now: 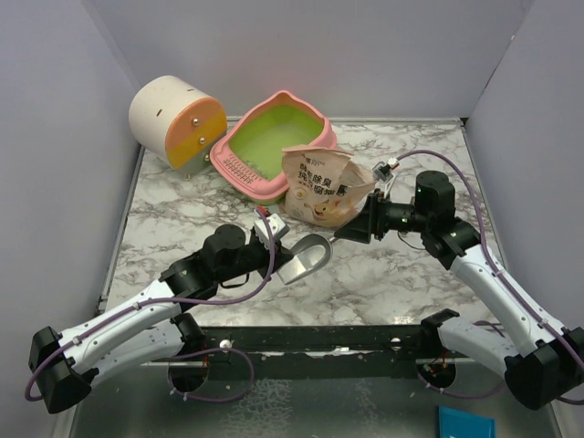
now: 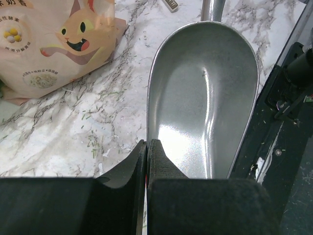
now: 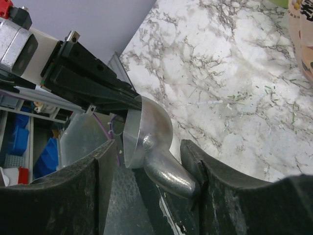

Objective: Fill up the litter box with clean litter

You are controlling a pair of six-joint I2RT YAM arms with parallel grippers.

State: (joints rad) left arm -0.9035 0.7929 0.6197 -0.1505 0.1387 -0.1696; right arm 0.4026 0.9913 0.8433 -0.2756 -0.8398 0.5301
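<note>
The metal scoop (image 2: 205, 98) is pinched by the rim of its bowl in the left gripper (image 2: 146, 147), whose fingers are pressed together on that edge; the bowl is seen to be empty, over the near middle of the marble table (image 1: 182, 219); the right gripper (image 3: 146, 152) is spread, its fingers set to either side of the scoop's handle, which lies close against one finger with a gap to the other. The litter box (image 1: 242, 169) is placed at the far side of the table, between the cream-and-orange cylinder (image 1: 173, 119) and the tan cartoon-cat bag (image 1: 321, 187); the bag stands against its near right corner.
</note>
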